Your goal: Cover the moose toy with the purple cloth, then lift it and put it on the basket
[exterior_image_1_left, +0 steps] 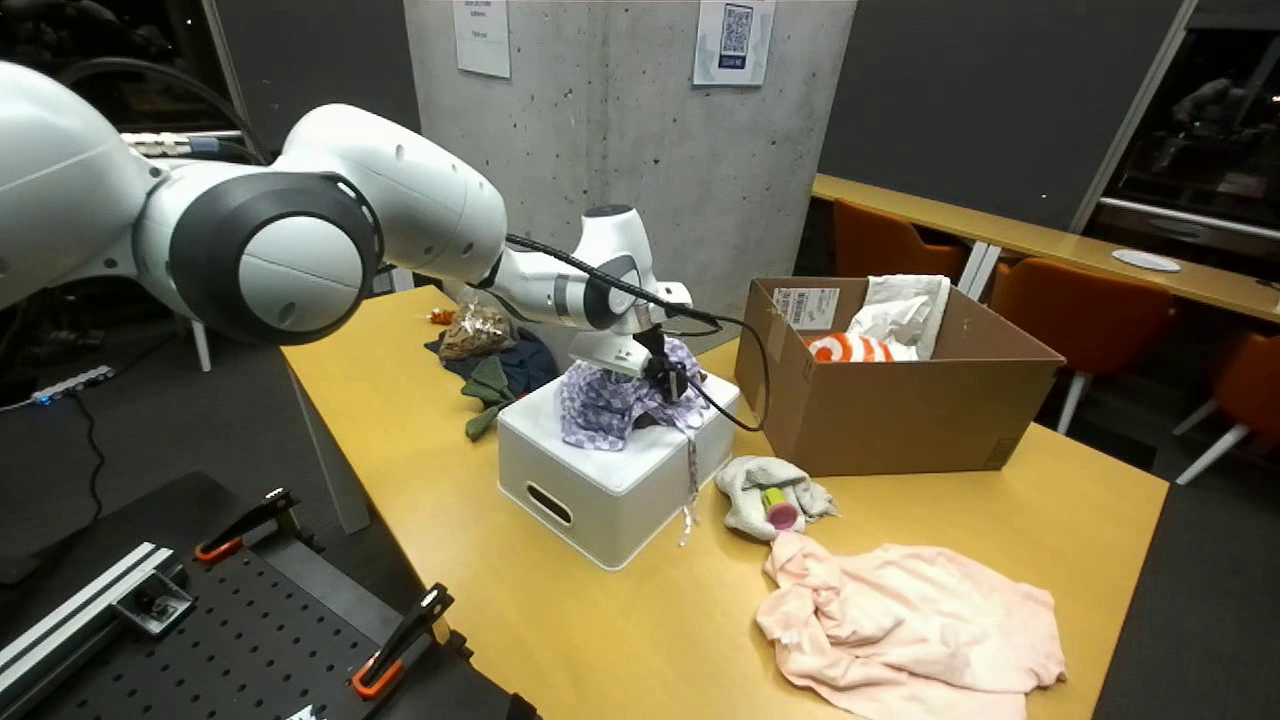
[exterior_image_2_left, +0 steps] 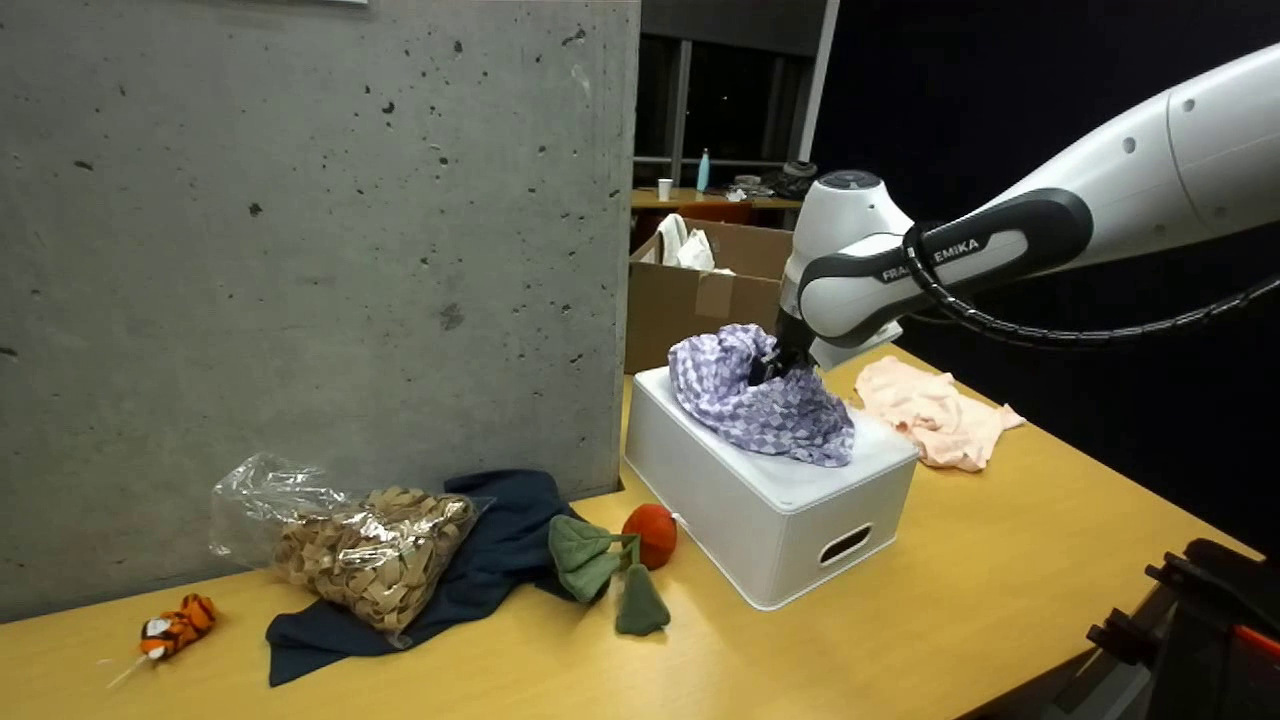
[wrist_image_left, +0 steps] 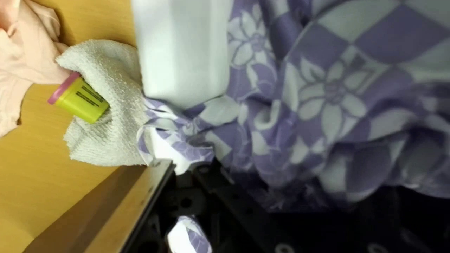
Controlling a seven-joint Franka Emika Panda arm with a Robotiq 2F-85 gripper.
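The purple checkered cloth (exterior_image_1_left: pixel 620 395) lies bunched over a lump on top of the upturned white box (exterior_image_1_left: pixel 570 490), likely the basket. It also shows in an exterior view (exterior_image_2_left: pixel 765 405) and fills the right of the wrist view (wrist_image_left: pixel 330 95). The moose toy is hidden under it, apart from a possible small dark patch at its front edge. A cloth strap hangs over the box side. My gripper (exterior_image_1_left: pixel 668 375) points down into the cloth; it also shows in an exterior view (exterior_image_2_left: pixel 775 362). In the wrist view one finger stands spread wide, with cloth between the jaws; the opposite finger is hidden.
A cardboard box (exterior_image_1_left: pixel 900 420) stands close beside the white box. A pale towel (exterior_image_1_left: pixel 745 490) with a Play-Doh tub (exterior_image_1_left: pixel 780 510) and a peach cloth (exterior_image_1_left: pixel 910 620) lie in front. A bag of brown strips (exterior_image_2_left: pixel 380 550), dark cloth (exterior_image_2_left: pixel 500 560) and tiger toy (exterior_image_2_left: pixel 178 627) lie behind.
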